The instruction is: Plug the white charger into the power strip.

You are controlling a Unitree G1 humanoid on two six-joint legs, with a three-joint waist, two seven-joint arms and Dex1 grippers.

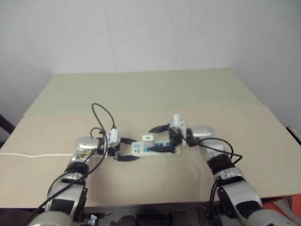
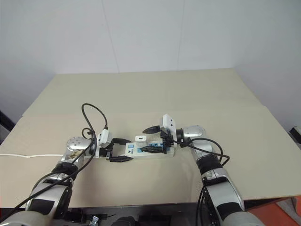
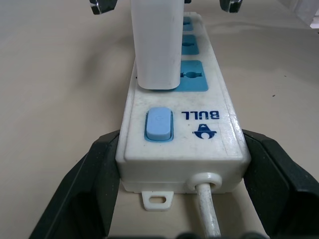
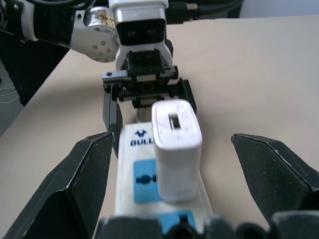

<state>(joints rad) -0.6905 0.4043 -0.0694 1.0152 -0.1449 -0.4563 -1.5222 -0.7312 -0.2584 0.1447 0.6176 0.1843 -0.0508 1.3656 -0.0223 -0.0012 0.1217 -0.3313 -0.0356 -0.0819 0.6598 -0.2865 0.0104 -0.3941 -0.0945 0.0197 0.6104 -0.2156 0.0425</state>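
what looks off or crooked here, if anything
Nothing stands out. The white charger stands upright in the power strip, next to its switch. The left gripper clamps the strip's cord end; the right gripper is open around the charger.

The strip [image 3: 182,134] is white, with blue outlet faces, a pale blue switch [image 3: 159,124] and dark blue lettering beside it. The charger [image 4: 175,147] standing on the strip is plain white. The table [image 1: 155,89] under the strip looks beige, perhaps cardboard-toned.
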